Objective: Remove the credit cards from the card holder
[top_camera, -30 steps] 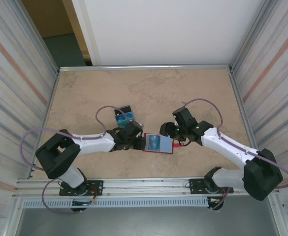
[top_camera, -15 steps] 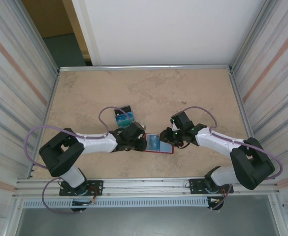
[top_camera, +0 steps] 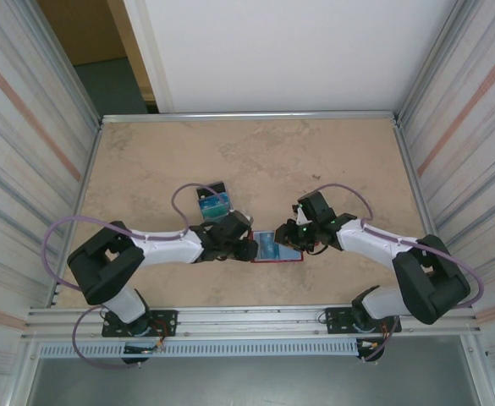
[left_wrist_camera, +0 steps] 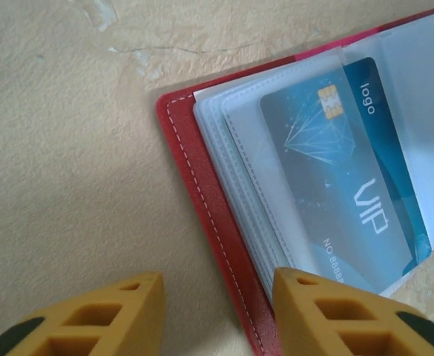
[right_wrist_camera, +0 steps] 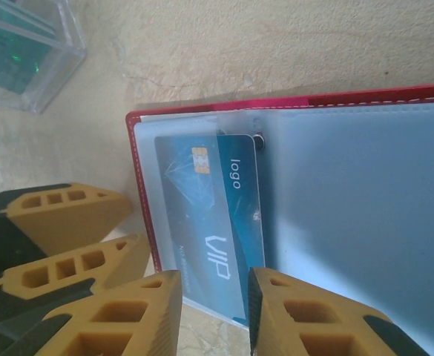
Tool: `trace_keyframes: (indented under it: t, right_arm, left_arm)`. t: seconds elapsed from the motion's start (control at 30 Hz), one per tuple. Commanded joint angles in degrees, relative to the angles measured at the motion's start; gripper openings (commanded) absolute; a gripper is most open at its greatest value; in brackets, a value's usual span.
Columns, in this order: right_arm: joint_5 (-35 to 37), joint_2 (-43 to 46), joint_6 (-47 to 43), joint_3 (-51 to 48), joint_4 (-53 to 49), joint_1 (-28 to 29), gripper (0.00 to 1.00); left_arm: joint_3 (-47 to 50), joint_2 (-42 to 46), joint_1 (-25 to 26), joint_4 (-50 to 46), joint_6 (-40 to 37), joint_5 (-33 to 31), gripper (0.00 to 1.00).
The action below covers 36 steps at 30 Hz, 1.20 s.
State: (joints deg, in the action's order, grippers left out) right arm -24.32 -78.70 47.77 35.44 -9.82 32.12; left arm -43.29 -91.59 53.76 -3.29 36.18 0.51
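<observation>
Left gripper, jaws apart, straddles the open dark-red booklet card holder edge, apparently steadying it. Right gripper brackets the blue plastic card; whether it is clamped cannot be told.

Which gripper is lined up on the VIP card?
The right gripper: its fingers flank the VIP card; the left gripper straddles the card holder at its red edge.

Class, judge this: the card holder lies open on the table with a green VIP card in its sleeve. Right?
No: the VIP card is blue, not green, as the left wrist view shows. The card holder does lie open on the table.
</observation>
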Motion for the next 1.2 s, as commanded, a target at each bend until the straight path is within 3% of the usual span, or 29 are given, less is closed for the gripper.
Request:
trace_keyframes:
  t: [0.0,0.63,1.17]
  right_arm:
    - [-1.9,-1.6,-1.1,0.1,1.3,0.0,0.28]
    - [-2.1,-7.2,-0.8,0.8,2.0,-0.1,0.24]
    - [-10.6,-10.4,2.7,-3.6,14.3,-2.6,0.19]
  left_arm:
    - [-3.6,1.3,0.2,-5.3,-3.8,-5.8,0.44]
    - [-10.6,-6.8,0.0,-8.3,-9.8,-2.4,0.4]
    - [-11.5,-9.1,0.2,-13.2,-9.8,-2.4,0.35]
